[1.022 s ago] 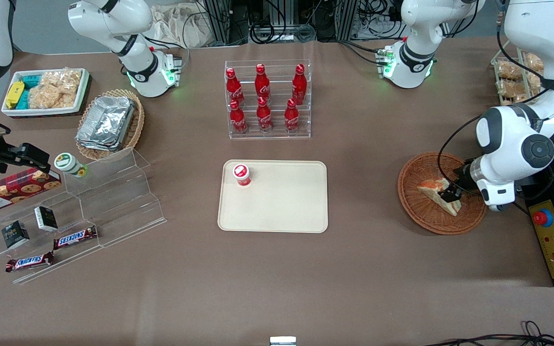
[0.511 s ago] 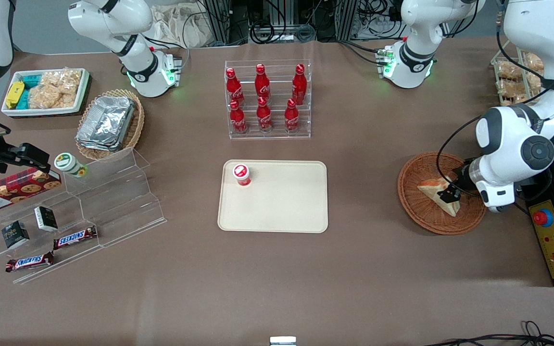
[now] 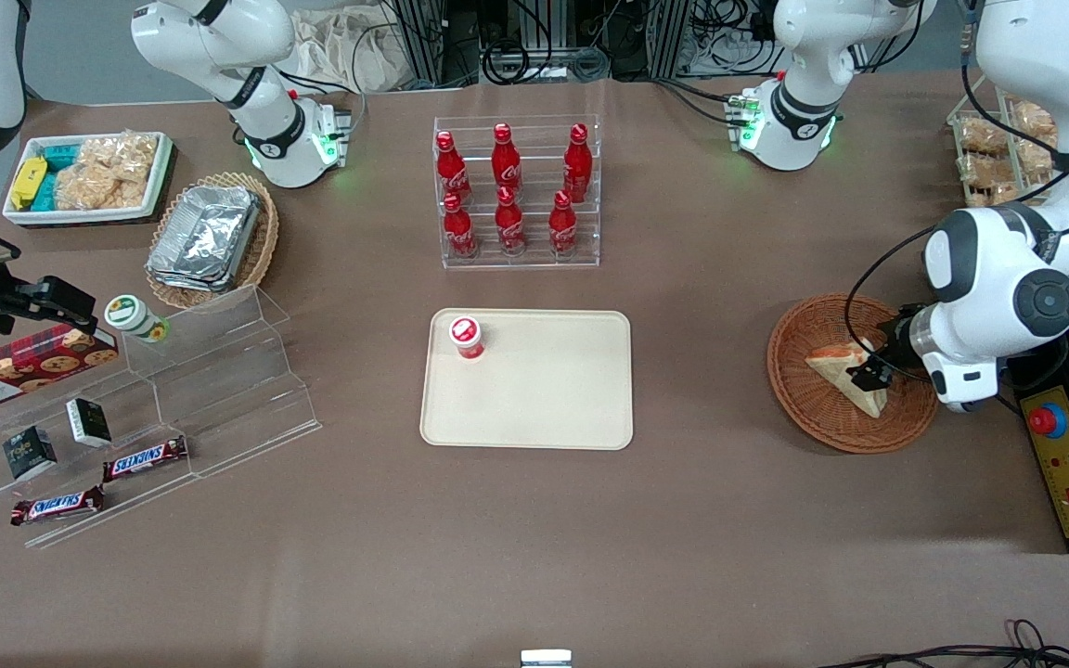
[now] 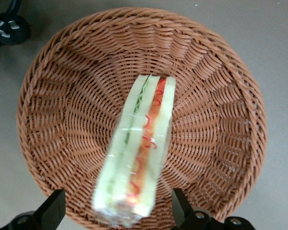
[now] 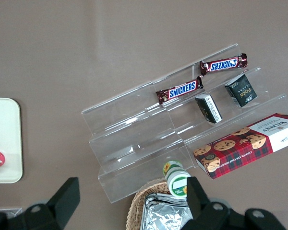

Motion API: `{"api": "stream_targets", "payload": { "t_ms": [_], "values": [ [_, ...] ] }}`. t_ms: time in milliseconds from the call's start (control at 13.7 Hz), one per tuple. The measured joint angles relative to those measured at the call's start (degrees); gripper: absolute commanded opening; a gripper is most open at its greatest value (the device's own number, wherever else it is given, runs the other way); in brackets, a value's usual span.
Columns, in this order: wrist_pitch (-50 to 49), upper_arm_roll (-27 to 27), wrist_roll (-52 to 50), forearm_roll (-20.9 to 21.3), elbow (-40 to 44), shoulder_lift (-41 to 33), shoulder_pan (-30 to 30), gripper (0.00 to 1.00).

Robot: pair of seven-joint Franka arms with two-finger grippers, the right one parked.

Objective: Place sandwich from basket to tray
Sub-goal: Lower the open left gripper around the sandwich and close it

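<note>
The sandwich (image 3: 836, 366), a wrapped wedge of pale bread with red, orange and green filling, lies in the round reddish-brown wicker basket (image 3: 790, 371) toward the working arm's end of the table. In the left wrist view the sandwich (image 4: 144, 139) lies across the middle of the basket (image 4: 53, 110). My left gripper (image 3: 869, 376) hangs over the sandwich's wide end. It is open (image 4: 117, 208), with one black finger (image 4: 55, 206) on each side of the sandwich and a gap at both. The beige tray (image 3: 553, 390) lies at the table's middle.
A red-capped cup (image 3: 467, 336) stands on the tray's corner. A clear rack of red bottles (image 3: 516, 199) stands farther from the camera than the tray. A yellow control box (image 3: 1068, 459) lies beside the basket. A clear stepped shelf with snacks (image 3: 173, 399) lies toward the parked arm's end.
The left arm's wrist has shifted slightly upward. The gripper stays over the sandwich, and the sandwich has hardly moved in the basket.
</note>
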Motion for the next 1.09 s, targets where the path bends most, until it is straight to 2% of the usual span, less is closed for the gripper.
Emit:
{"api": "stream_targets", "payload": {
  "t_ms": [219, 292, 365, 438, 803, 1095],
  "values": [
    [4.22, 0.03, 0.0, 0.08, -2.28, 1.43, 0.03, 0.99],
    [5.26, 0.03, 0.0, 0.11, -2.49, 2.14, 0.03, 0.75],
    [6.09, 0.03, 0.0, 0.11, -2.53, 2.81, 0.03, 0.21],
    [6.64, 0.03, 0.0, 0.11, -2.52, 3.37, 0.03, 0.0],
    [6.4, 0.03, 0.04, 0.16, 0.46, 3.6, 0.03, 0.0],
    [-9.26, -1.85, 4.79, 0.46, 10.14, 2.67, -0.05, 0.0]
  ]
}}
